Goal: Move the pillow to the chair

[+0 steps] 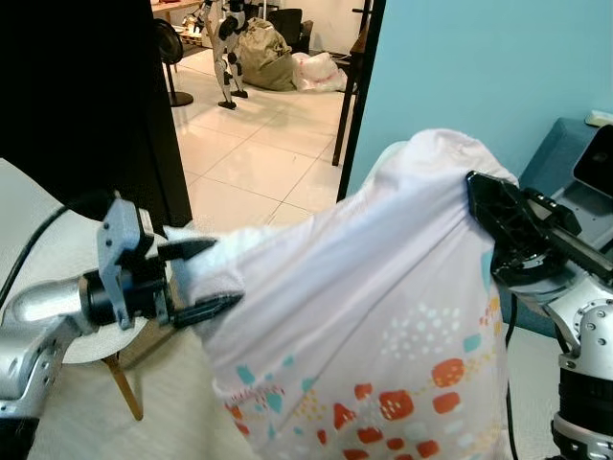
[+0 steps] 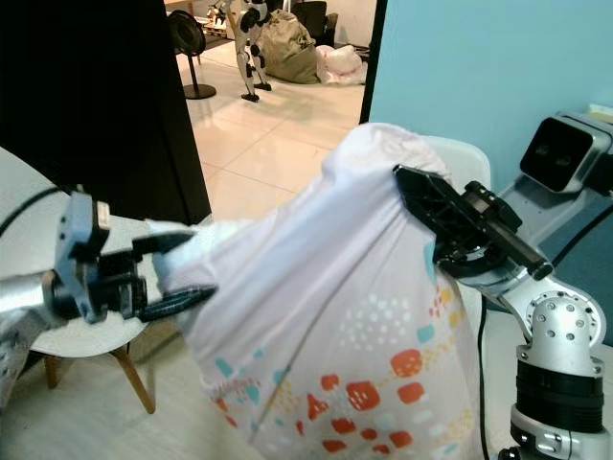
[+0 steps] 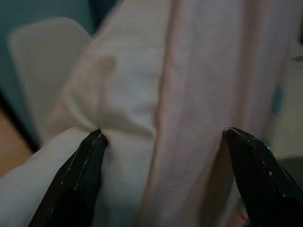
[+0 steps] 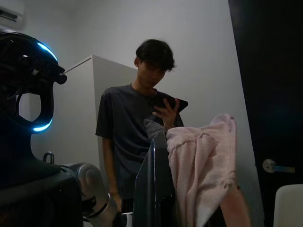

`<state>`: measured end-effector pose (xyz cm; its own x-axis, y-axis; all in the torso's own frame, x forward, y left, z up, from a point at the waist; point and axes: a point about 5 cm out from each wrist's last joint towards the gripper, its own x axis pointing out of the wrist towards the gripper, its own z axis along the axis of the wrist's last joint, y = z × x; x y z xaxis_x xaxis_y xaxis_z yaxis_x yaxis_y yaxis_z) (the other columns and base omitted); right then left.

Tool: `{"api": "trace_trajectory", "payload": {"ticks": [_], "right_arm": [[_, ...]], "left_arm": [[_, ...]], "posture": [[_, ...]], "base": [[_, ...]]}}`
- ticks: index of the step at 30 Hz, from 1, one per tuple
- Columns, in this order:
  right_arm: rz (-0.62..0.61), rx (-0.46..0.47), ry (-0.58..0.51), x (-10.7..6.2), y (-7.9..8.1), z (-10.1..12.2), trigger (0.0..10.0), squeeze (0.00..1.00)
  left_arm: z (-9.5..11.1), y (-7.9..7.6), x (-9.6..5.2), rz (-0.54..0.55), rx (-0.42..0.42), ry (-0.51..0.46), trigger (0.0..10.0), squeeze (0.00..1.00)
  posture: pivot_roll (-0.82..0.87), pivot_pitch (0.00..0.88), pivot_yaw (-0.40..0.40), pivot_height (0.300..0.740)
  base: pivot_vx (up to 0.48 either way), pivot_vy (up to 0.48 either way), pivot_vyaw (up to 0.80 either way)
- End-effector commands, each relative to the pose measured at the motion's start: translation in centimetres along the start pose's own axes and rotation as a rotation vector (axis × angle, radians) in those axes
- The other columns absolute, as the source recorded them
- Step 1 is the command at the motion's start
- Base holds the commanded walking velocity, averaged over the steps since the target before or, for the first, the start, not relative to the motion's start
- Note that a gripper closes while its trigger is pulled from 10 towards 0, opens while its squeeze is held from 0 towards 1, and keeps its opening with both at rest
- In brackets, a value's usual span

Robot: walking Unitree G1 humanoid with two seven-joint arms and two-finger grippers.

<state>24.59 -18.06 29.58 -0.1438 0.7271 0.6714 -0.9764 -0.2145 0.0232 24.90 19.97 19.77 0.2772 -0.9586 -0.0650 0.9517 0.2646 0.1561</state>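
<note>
One gripper holds up your pillow, which blocks most of the head views. Behind it stands the white chair by a blue wall. Your left gripper is open at one corner, fingers spread around a fold. Your right gripper clamps the top edge. Its wrist view adds a person holding a phone behind you.

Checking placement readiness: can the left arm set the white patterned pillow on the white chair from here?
Not yet: only the right gripper holds the white patterned pillow, with the white chair just below.
</note>
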Motion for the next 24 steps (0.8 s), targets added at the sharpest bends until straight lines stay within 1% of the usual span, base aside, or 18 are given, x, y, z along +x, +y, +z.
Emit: {"api": "trace_trajectory", "payload": {"ticks": [1, 8, 11, 12, 13, 14, 15, 16, 17, 18, 20, 21, 24], "right_arm": [[0.061, -0.047, -0.004, 0.8, 0.7, 1.0, 0.0, 0.0], [0.06, -0.044, -0.003, 0.9, 0.4, 1.0, 0.0, 0.0], [0.06, -0.046, -0.004, 0.8, 0.3, 1.0, 0.0, 0.0], [0.06, -0.046, -0.004, 0.8, 0.3, 1.0, 0.0, 0.0], [0.059, -0.047, -0.004, 0.8, 0.3, 1.1, 0.0, 0.0], [0.059, -0.048, -0.005, 0.8, 0.2, 1.1, 0.0, 0.0], [0.058, -0.048, -0.005, 0.8, 0.2, 1.1, 0.0, 0.0], [0.057, -0.048, -0.005, 0.8, 0.2, 1.1, 0.0, 0.0], [0.057, -0.047, -0.004, 0.8, 0.2, 1.1, 0.0, 0.0], [0.057, -0.047, -0.004, 0.8, 0.2, 1.1, 0.0, 0.0], [0.059, -0.045, -0.005, 0.9, 0.1, 1.0, 0.0, 0.0], [0.06, -0.045, -0.005, 0.9, 0.1, 1.0, 0.0, 0.0], [0.064, -0.043, -0.005, 1.0, 0.1, 0.9, 0.0, 0.0]], "left_arm": [[-0.2, -0.7, 0.4, -0.073, -0.016, 0.023, 10.0, 0.0], [0.9, -0.6, 0.4, -0.061, -0.003, -0.044, 10.0, 0.0], [2.0, 0.4, 0.4, 0.029, 0.046, -0.118, 10.0, 0.0], [2.0, 0.4, 0.4, 0.029, 0.046, -0.118, 10.0, 0.0], [2.9, 1.1, 0.2, 0.085, 0.076, -0.179, 10.0, 0.0], [3.6, 1.6, 0.1, 0.121, 0.094, -0.221, 10.0, 0.0], [4.7, 2.2, -0.1, 0.165, 0.103, -0.297, 10.0, 0.0], [5.5, 2.4, -0.3, 0.184, 0.109, -0.361, 10.0, 0.0], [6.3, 2.4, -0.5, 0.179, 0.113, -0.418, 10.0, 0.0], [6.3, 2.4, -0.5, 0.179, 0.113, -0.418, 10.0, 0.0], [7.1, 2.1, -0.4, 0.153, 0.109, -0.482, 10.0, 0.0], [7.2, 2.0, -0.3, 0.142, 0.103, -0.498, 10.0, 0.0], [6.4, 1.6, 0.6, 0.093, 0.073, -0.469, 10.0, 0.0]], "posture": [[0.02, 0.0, -0.039, 0.74], [0.02, 0.0, -0.045, 0.74], [0.02, 0.0, -0.05, 0.74], [0.02, 0.0, -0.05, 0.74], [0.02, 0.0, -0.051, 0.74], [0.02, 0.0, -0.052, 0.74], [0.02, 0.0, -0.052, 0.74], [0.02, 0.0, -0.053, 0.74], [0.02, 0.0, -0.054, 0.74], [0.02, 0.0, -0.054, 0.74], [0.02, 0.0, -0.054, 0.74], [0.02, 0.0, -0.054, 0.74], [0.01, 0.0, -0.053, 0.74]], "base": [[0.0, 0.0, 0.0], [0.0, 0.0, 0.0], [0.0, 0.0, 0.0], [0.0, 0.0, 0.0], [0.0, 0.0, 0.0], [0.0, 0.0, 0.0], [0.0, 0.0, 0.0], [0.0, 0.0, 0.0], [0.0, 0.0, 0.0], [0.0, 0.0, 0.0], [0.0, 0.0, 0.0], [0.0, 0.0, 0.0], [0.0, 0.0, 0.0]]}}
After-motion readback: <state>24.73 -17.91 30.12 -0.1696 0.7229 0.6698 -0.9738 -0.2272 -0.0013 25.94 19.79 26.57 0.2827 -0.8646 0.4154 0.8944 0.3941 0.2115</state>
